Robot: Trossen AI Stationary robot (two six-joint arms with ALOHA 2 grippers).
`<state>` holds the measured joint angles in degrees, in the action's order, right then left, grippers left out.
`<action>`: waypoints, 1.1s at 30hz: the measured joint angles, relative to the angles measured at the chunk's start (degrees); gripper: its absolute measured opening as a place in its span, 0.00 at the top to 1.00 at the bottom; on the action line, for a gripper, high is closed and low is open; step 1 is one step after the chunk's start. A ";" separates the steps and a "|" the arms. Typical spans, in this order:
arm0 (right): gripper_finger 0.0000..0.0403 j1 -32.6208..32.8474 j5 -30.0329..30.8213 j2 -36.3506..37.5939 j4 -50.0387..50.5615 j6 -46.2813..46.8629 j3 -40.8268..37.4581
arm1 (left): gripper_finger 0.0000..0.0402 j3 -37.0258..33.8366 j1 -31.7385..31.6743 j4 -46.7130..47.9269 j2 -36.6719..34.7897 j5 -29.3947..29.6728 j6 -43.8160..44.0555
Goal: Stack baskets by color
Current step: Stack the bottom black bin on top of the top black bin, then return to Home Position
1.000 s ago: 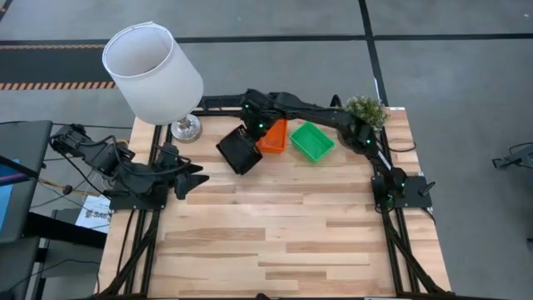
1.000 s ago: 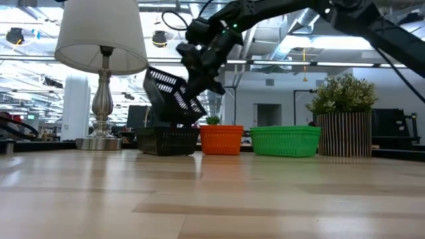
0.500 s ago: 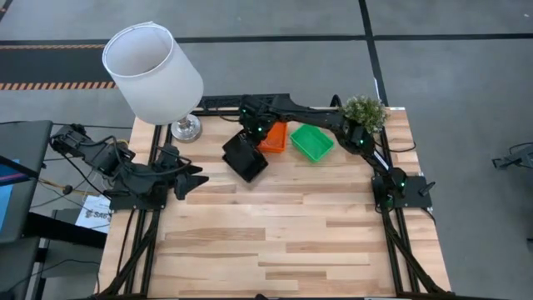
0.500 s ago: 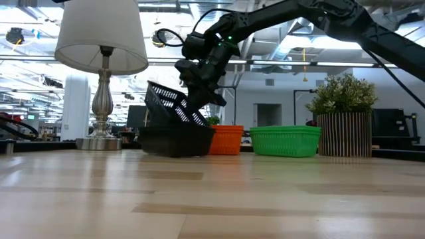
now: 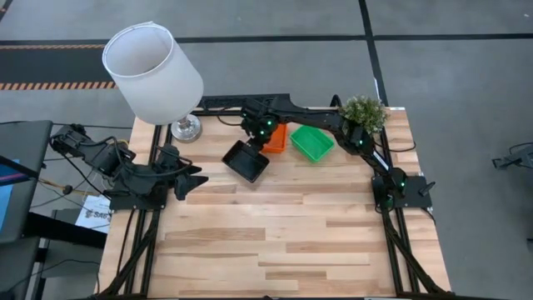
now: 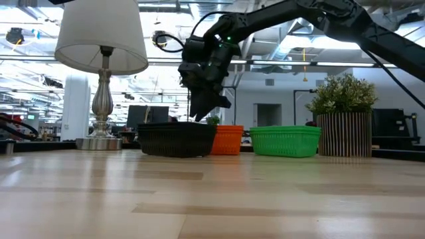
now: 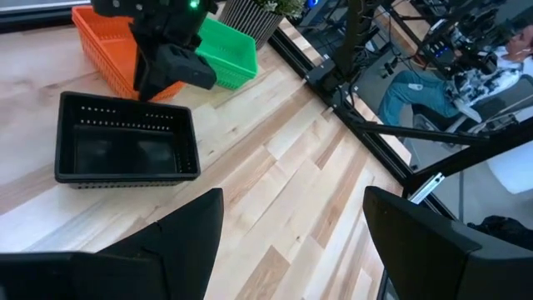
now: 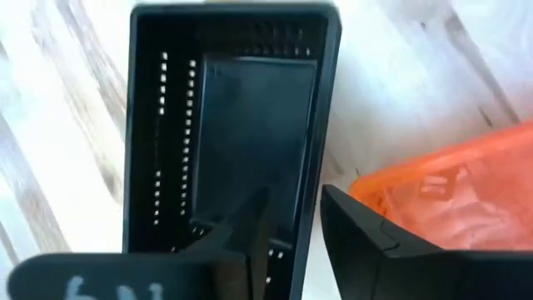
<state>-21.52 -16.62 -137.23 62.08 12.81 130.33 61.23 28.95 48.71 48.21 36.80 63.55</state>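
A black basket (image 5: 246,161) lies level on the table, left of an orange basket (image 5: 276,138) and a green basket (image 5: 311,142). In the right wrist view it shows an inner wall inside an outer one, like one black basket (image 8: 229,142) nested in another. My right gripper (image 8: 300,242) hangs open over its end nearest the orange basket (image 8: 433,192), one finger above the inside and one outside that end wall. In the low view the fingertips (image 6: 197,118) stand just above the rim. My left gripper (image 5: 196,177) waits open at the table's left edge.
A lamp with a white shade (image 5: 152,73) stands at the far left corner, its base (image 5: 185,129) close to the black basket. A potted plant (image 5: 365,111) stands at the far right. The near half of the wooden table (image 5: 283,233) lies bare.
My right gripper has sunk toward the table and opened, letting go of the black basket. That basket hung tilted, one end raised above the black one on the table, and has dropped level into it.
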 joint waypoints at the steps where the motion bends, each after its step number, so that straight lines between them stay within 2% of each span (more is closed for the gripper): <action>1: 0.67 -0.07 0.00 0.06 0.39 0.05 0.00 | 0.31 0.00 0.00 0.00 0.00 0.00 0.01; 4: 0.64 -0.24 -0.16 1.84 2.54 0.13 -0.03 | 0.31 0.00 0.00 0.42 0.00 0.57 0.05; 8: 0.60 -0.41 -1.46 8.66 7.36 0.23 0.73 | 0.31 0.00 0.01 0.59 -0.04 1.84 0.00; 12: 0.58 0.70 -1.46 18.40 9.78 -1.07 0.73 | 0.31 0.12 0.02 -2.37 -2.08 4.21 -0.49; 15: 0.58 2.60 -1.43 26.94 11.06 -6.95 0.76 | 0.31 1.60 0.02 -4.73 -3.93 6.87 -1.16; 18: 0.59 5.54 -0.46 36.02 14.38 -14.77 0.84 | 0.31 3.10 0.01 -6.22 -5.66 8.49 -6.77; 20: 0.59 7.41 2.73 41.54 17.35 -19.47 0.84 | 0.31 3.61 -0.02 -6.24 -6.73 9.48 -11.68; 21: 0.60 8.25 4.67 44.28 19.59 -20.07 0.86 | 0.31 3.65 -0.02 -6.01 -7.33 10.34 -13.91; 24: 0.60 10.27 7.03 52.31 24.58 -13.75 -0.59 | 0.31 3.65 -0.02 -6.15 -8.98 11.04 -14.82; 26: 0.60 13.09 7.79 58.33 23.46 -12.88 -3.77 | 0.31 3.07 -0.02 -6.14 -9.86 9.83 -21.91; 28: 0.60 16.81 8.73 64.13 17.47 -10.98 -9.21 | 0.31 2.64 -0.02 -6.60 -10.62 7.67 -27.56; 30: 0.60 20.16 10.94 70.95 10.73 -7.43 -16.89 | 0.31 2.18 -0.02 -6.38 -12.19 5.02 -30.63; 33: 0.59 25.42 16.42 81.37 -0.55 -2.69 -32.41 | 0.31 1.22 -0.02 -6.77 -15.36 4.16 -34.18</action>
<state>3.89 -0.20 -55.86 61.53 10.12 97.92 62.45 28.93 41.94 32.84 40.95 29.37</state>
